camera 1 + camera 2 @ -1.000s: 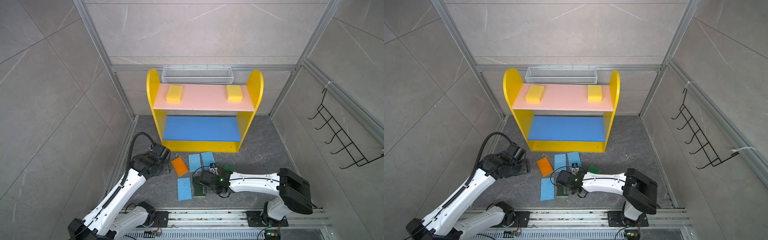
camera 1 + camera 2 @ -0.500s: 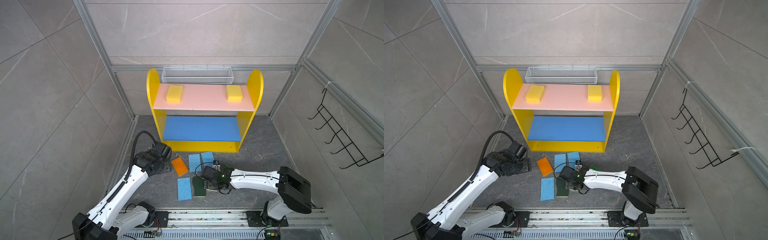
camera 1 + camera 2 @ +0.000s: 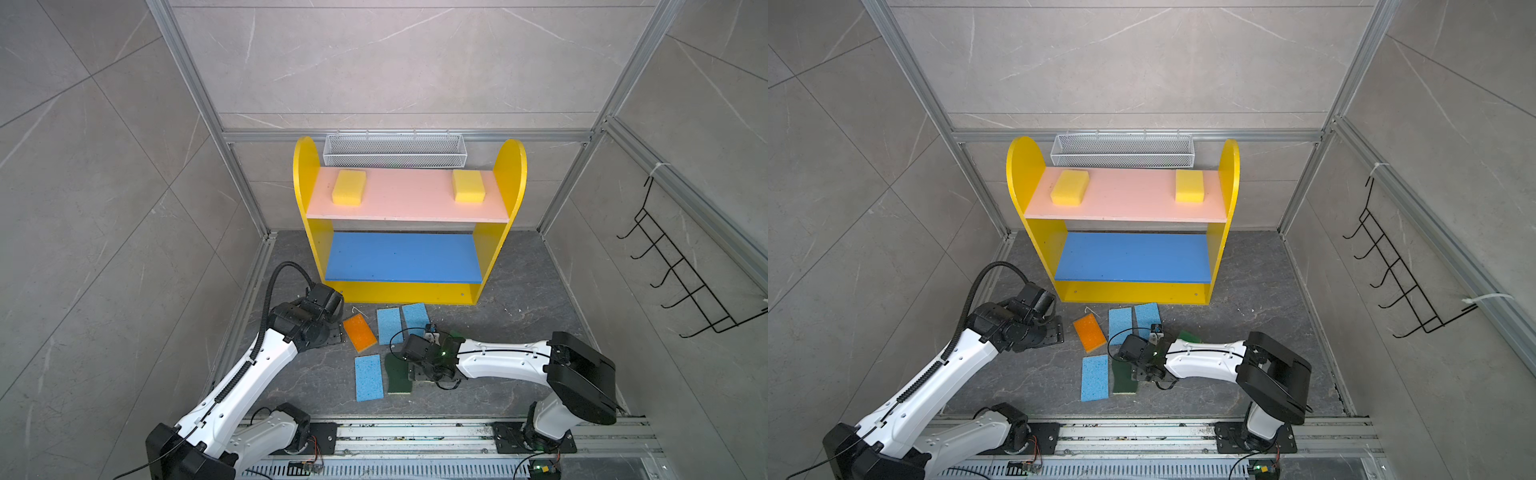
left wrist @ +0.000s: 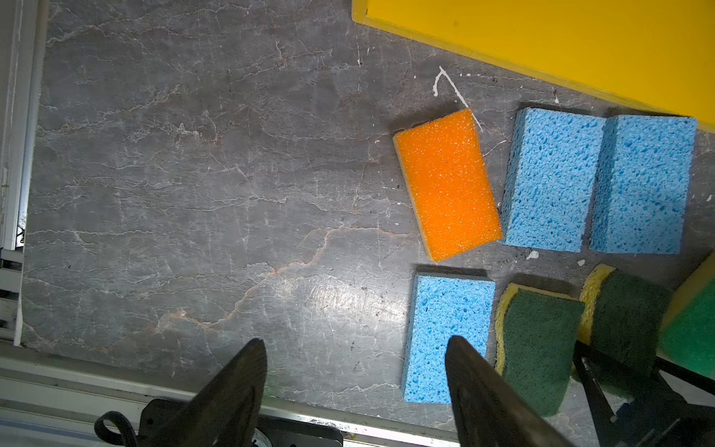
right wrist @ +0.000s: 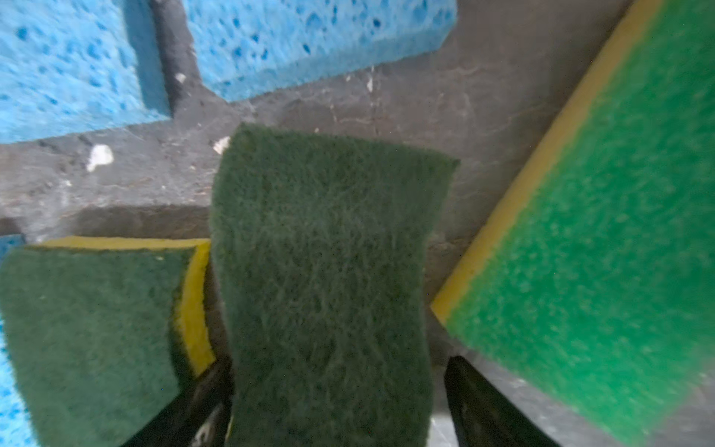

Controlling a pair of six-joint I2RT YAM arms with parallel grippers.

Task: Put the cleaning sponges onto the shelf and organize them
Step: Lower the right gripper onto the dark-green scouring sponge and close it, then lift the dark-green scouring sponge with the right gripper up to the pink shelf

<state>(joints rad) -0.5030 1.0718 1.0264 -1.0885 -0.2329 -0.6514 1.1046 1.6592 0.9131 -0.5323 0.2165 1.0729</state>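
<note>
The yellow shelf (image 3: 407,197) stands at the back with two yellow sponges (image 3: 349,187) (image 3: 468,185) on its pink board; the blue board is bare. On the floor lie an orange-topped sponge (image 3: 359,332), three light-blue sponges (image 3: 389,325) (image 3: 414,316) (image 3: 368,377), a dark-green scourer (image 3: 397,374) and a bright-green-topped sponge (image 3: 1188,336). My right gripper (image 5: 336,367) is open and straddles a second dark-green scourer (image 5: 329,251); one finger touches it, the other stands off. My left gripper (image 4: 356,342) hangs open and empty over bare floor beside the orange sponge (image 4: 447,184).
A white wire mesh basket (image 3: 395,149) hangs behind the shelf. A black hook rack (image 3: 681,286) is on the right wall. Aluminium frame rails (image 3: 249,291) edge the floor on the left, and the arms' base rail (image 3: 415,432) runs along the front.
My right gripper has come down around the dark-green scourer, and its jaws have narrowed a little. The left arm has edged slightly towards the sponges.
</note>
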